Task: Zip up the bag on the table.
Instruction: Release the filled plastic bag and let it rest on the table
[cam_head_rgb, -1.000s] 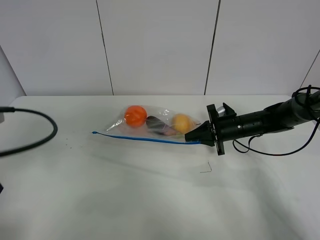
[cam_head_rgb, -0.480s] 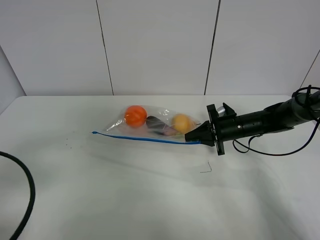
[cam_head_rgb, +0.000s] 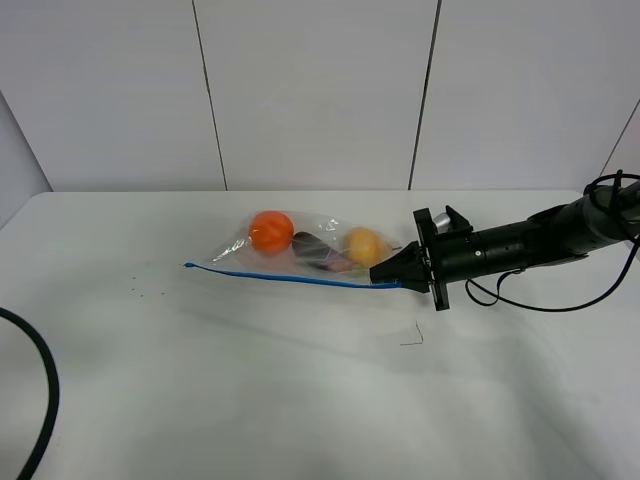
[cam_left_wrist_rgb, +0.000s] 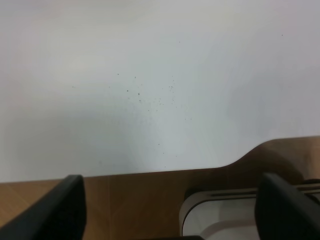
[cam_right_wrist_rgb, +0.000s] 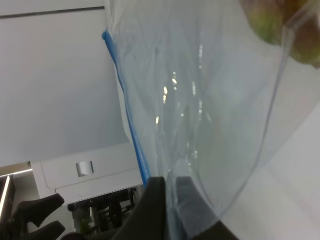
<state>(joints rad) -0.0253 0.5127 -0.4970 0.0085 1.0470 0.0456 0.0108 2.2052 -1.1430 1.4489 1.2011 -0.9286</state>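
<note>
One clear plastic bag (cam_head_rgb: 305, 256) lies on the white surface (cam_head_rgb: 250, 380) a little above the middle of the high view, its single blue zipper strip (cam_head_rgb: 290, 276) running along the lower edge. Three toy pieces show through it: one orange (cam_head_rgb: 271, 231), one dark purple (cam_head_rgb: 318, 251), one yellow (cam_head_rgb: 364, 246). The right claw (cam_head_rgb: 384, 276) reaches in from the right of the frame and is pinched closed on the right end of the strip. The left claw (cam_left_wrist_rgb: 170, 210) has its two fingers spread wide apart, holding nothing, over the surface edge. One black cable (cam_head_rgb: 40, 400) curves at lower left
</note>
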